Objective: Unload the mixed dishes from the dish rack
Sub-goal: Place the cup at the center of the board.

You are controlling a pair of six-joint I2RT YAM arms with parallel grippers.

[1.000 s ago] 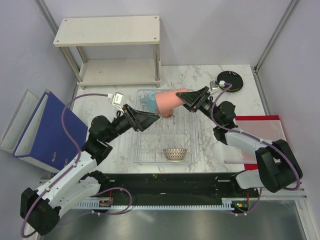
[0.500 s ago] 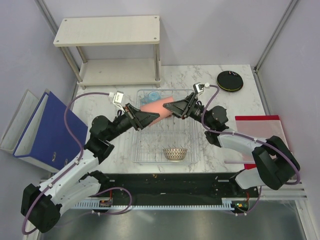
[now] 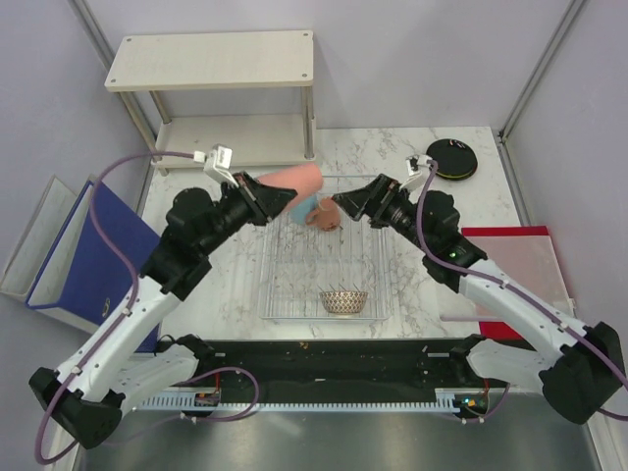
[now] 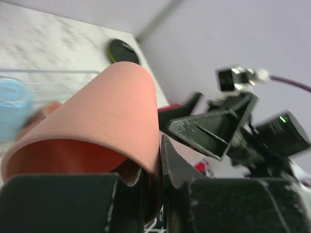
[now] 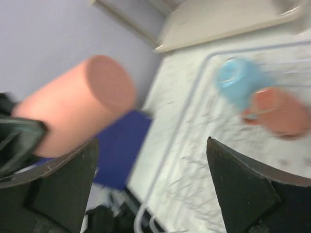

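The left jaws clamp the rim of a salmon-pink tapered cup (image 3: 292, 183), tipped sideways and lifted clear, likely for carrying off the silvery wire-grid dish rack (image 3: 294, 285) beneath; the right jaws, facing them, stand wide apart, empty.

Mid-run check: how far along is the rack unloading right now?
Done: a black plate already sits on the table outside the dish rack. In hand: the left gripper is shut on a salmon pink cup, lifted above the rack; the right gripper is open and empty. Left: a light blue cup, a second pink cup and the net-patterned bowl are in the rack.
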